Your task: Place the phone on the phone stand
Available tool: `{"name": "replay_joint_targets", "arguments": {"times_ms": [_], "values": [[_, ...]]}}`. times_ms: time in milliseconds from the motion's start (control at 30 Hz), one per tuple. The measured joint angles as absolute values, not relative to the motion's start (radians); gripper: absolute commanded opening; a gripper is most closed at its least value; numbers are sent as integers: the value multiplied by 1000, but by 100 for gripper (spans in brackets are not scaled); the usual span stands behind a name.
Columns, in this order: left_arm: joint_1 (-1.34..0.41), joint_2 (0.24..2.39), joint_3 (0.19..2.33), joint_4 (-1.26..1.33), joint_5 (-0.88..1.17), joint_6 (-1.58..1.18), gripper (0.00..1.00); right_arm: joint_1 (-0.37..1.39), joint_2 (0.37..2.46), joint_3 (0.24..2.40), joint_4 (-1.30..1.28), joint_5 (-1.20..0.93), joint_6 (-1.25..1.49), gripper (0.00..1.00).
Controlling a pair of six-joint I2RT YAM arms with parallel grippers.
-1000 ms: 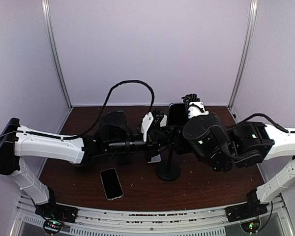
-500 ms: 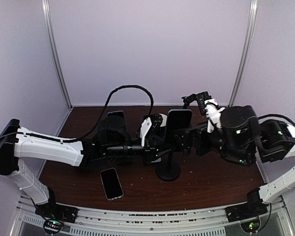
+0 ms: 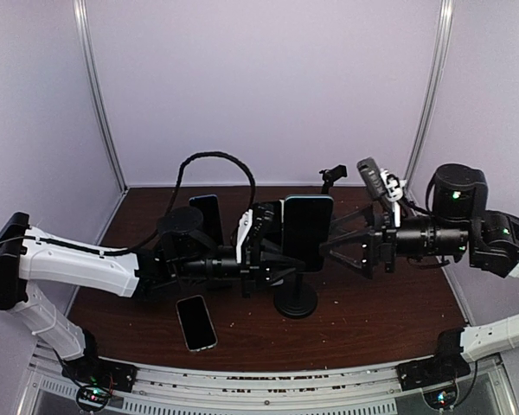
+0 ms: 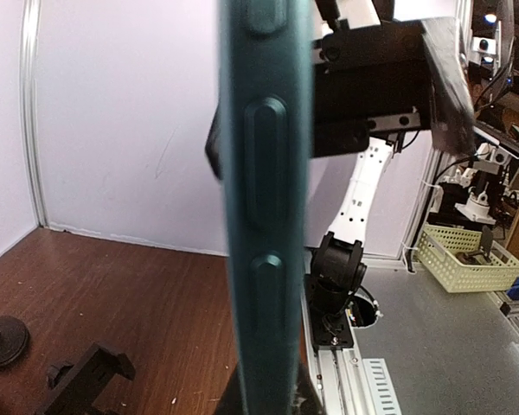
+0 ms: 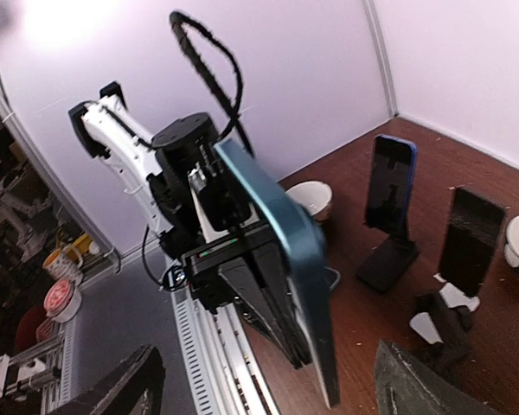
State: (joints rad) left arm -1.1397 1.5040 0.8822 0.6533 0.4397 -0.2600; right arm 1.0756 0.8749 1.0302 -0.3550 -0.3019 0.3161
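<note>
Left gripper (image 3: 275, 245) clamps phone (image 3: 307, 226), stand (image 3: 296, 300) below it; right gripper (image 3: 344, 246) gapes alongside. Releasing before it is seated could topple the phone.

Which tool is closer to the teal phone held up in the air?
Left. The left tool is shut on the teal phone, holding it upright; the right tool stands open just to the phone's other side, not gripping it.

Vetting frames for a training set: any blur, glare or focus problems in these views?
Top external: evenly lit, sharp, no glare. Left wrist: teal phone so close its edge is soft and fills the middle. Right wrist: blown-out patch on the wall top left; right gripper's fingers are dark blurs at the bottom.
</note>
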Motion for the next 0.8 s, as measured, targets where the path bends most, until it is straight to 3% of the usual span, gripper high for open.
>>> {"name": "replay_joint_targets", "arguments": {"times_ms": [67,200,333,433,500,600,733,800], "values": [[-1140,1510,882,672,455,-262,0,1075,934,1040,-347,-363,304,78],[-1140,1521,883,692,485,-262,0,1058,956,1031,-336,-435,291,48],[-1142,1545,883,710,527,-264,0,1046,961,1030,-308,-480,290,27],[-1144,1552,883,715,551,-264,0,1040,966,1028,-301,-491,281,1],[-1147,1552,883,717,576,-296,35,1035,963,1026,-295,-491,240,0],[-1155,1548,886,699,562,-277,69,1031,960,1021,-307,-492,233,0],[-1143,1515,892,560,475,-181,96,1020,962,1021,-362,-454,230,0],[-1139,1462,892,436,397,-112,98,1000,964,1021,-394,-422,223,0]]}}
